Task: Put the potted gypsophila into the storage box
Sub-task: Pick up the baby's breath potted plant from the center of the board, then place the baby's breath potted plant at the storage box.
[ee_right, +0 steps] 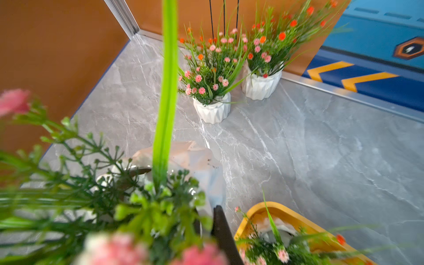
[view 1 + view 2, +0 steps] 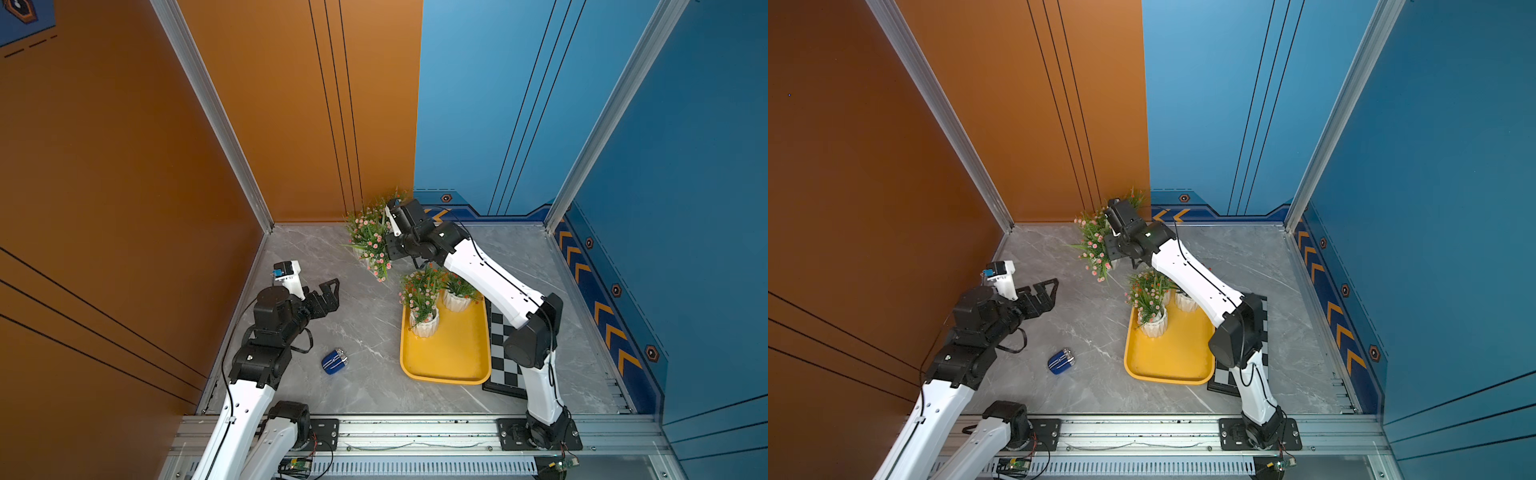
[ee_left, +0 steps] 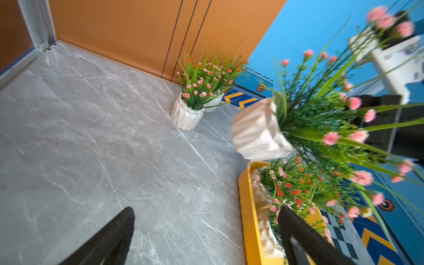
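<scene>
- right gripper (image 2: 390, 251) is clamped on the potted gypsophila (image 3: 259, 133), gripping at the pot rim; right wrist view shows one black finger (image 1: 223, 231) against the pot's outer wall
- held pot is clear of the table (image 2: 540, 270) and tipped hard over; in left wrist view the foliage spills sideways toward the gripper
- position (top views, dial centred on the table, 12 = back wall): held plant at ~11 o'clock, just past the far end of the storage box (image 2: 449, 353), not in it
- look: white faceted pot with origami-style folds, dense fine green stems, a few long flat grass blades, small round pink blooms
- storage box: shallow yellow tray with rounded corners and raised rim, just off centre toward 4 o'clock, long axis running 12–6
- three same-style pots stand upright in the box's 12 o'clock end: front boxed pot (image 2: 424, 326), two rear boxed pots (image 2: 456, 300); blooms are mixed pink and red-orange
- two more stand on the table at ~11 o'clock by the back wall, just beside each other: front wall pot (image 1: 212, 110), rear wall pot (image 1: 260, 86)
- left gripper (image 2: 331, 297) has its fingers spread wide and holds nothing; it hovers at ~9 o'clock, well apart from every plant
- small blue object (image 2: 333, 362) lies on the table at ~8 o'clock
- chequered board (image 2: 505, 365) lies along the box's 3 o'clock edge; touching or tucked under, can't tell
</scene>
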You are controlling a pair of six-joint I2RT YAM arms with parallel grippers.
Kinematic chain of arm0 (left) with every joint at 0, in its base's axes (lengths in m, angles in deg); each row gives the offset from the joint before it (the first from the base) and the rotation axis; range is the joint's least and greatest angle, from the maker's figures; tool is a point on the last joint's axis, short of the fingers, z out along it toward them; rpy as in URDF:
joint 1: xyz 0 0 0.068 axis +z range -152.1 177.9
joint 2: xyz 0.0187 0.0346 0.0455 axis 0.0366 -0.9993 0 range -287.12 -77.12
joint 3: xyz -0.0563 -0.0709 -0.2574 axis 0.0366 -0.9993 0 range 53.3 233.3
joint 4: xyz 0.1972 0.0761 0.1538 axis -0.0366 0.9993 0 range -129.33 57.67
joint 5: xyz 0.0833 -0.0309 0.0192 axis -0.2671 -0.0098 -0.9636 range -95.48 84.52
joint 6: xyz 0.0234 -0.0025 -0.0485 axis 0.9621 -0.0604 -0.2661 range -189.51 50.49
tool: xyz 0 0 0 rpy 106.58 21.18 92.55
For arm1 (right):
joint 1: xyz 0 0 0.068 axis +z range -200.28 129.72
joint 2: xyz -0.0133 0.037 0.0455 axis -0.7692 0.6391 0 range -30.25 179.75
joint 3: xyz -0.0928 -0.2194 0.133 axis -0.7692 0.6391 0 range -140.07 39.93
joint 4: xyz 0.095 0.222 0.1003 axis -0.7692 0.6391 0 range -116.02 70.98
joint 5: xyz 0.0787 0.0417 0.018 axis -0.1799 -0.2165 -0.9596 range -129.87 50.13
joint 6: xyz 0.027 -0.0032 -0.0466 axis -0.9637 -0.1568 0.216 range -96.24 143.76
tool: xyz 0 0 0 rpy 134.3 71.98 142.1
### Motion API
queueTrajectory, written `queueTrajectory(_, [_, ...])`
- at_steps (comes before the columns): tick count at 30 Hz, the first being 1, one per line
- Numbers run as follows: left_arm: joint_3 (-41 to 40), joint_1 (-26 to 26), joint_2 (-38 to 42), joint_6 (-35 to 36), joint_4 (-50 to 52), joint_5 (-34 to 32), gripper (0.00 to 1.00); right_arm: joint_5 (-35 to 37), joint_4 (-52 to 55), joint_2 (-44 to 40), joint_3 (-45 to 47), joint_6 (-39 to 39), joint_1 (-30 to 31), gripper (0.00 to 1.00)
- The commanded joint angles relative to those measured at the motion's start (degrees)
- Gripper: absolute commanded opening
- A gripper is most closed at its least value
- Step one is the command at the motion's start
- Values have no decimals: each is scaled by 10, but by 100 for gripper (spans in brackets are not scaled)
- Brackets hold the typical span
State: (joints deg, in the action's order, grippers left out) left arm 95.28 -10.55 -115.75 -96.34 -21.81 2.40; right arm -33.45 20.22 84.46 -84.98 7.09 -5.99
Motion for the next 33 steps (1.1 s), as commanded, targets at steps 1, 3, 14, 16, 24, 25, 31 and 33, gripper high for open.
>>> queueTrajectory(1, [-1,-22,13,-8,15,21,98,50,-24,-61,46,9,9,0])
queueTrajectory(3, [0,-42,17,-9,18,14,98,70,-24,-103,88,5,13,0])
queueTrajectory(14, [26,-206,-12,10,21,-92,98,128,-25,-356,349,-42,20,0])
queueTrajectory(16, [35,-235,-28,15,21,-113,98,134,-15,-401,389,-52,14,0])
queueTrajectory(24, [57,-306,-81,21,-2,-153,98,130,13,-537,526,-106,-18,0])
queueTrajectory(25, [58,-310,-87,21,-9,-151,98,128,13,-549,541,-113,-20,0])
queueTrajectory(31, [93,-332,-149,37,-20,-149,98,115,7,-582,627,-151,-37,0])
queueTrajectory(33, [105,-344,-166,44,-21,-164,98,110,-5,-577,654,-159,-37,0])
